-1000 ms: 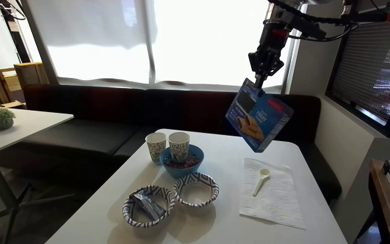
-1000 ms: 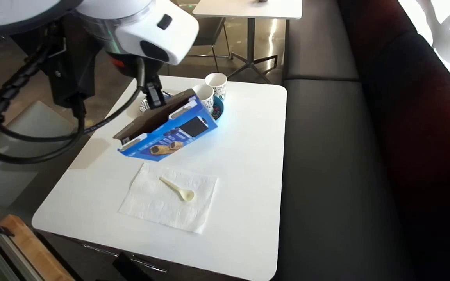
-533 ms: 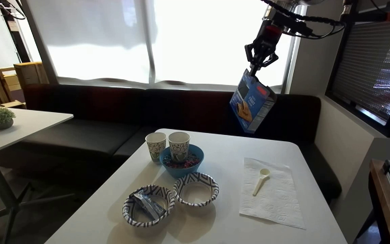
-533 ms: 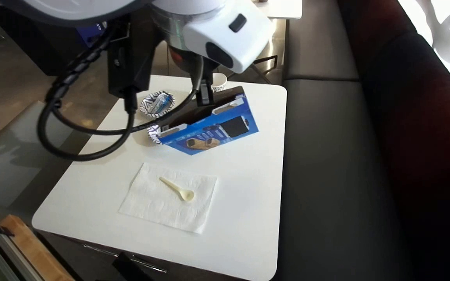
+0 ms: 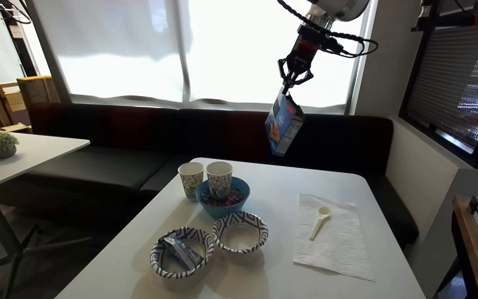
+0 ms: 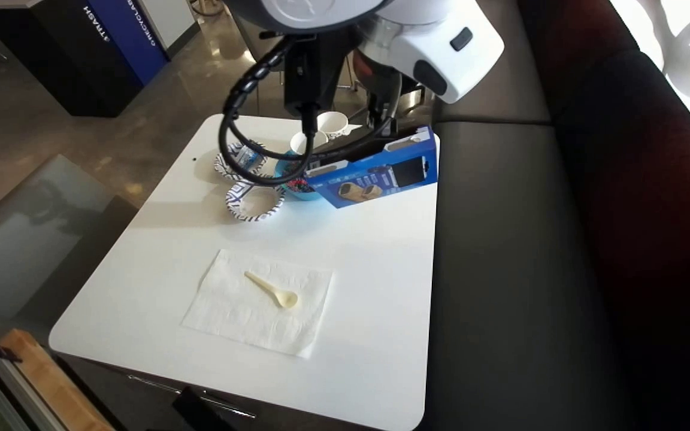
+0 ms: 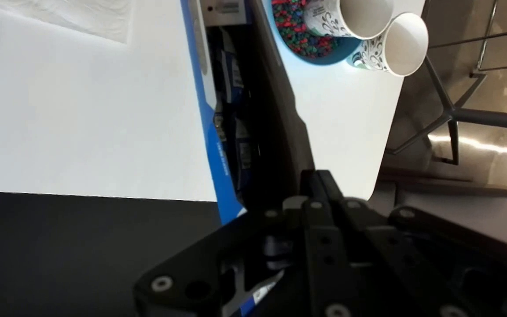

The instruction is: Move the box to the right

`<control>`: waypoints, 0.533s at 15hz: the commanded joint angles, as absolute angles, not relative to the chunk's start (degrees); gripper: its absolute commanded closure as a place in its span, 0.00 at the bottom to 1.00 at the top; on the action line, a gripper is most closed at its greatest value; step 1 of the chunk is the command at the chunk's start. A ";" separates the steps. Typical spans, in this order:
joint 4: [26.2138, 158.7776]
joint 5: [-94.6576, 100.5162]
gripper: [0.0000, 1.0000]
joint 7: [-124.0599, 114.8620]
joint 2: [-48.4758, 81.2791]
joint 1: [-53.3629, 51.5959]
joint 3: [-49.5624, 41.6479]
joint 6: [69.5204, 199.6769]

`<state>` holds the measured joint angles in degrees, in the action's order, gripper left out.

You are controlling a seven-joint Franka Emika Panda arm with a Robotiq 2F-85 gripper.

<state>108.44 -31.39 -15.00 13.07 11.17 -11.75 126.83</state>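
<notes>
White desk (image 6: 375,299) beside dark bench (image 6: 501,287) — blue box (image 5: 282,124) up in the air, tilted, pincer (image 5: 286,88) clamped on its open end, spoon (image 5: 318,225) lying on napkin (image 5: 338,249).

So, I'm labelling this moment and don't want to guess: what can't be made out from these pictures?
Box: back face turned away in both exterior views.
Its contents: too shadowed to count in the wrist view.
Side print: too small to read in an exterior view.
Blue bowl: partly hidden by the box and a cable in an exterior view.
Napkin: cut off by the wrist view's top edge.
</notes>
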 commanded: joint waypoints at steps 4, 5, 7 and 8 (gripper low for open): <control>90.38 -40.69 1.00 -18.79 28.22 14.64 -8.27 121.74; 88.21 -41.87 1.00 -19.39 30.29 15.08 -7.82 121.37; 89.89 -43.37 1.00 -21.46 28.77 14.09 -7.08 123.31; 88.66 -44.17 1.00 -22.30 30.14 14.07 -6.80 123.56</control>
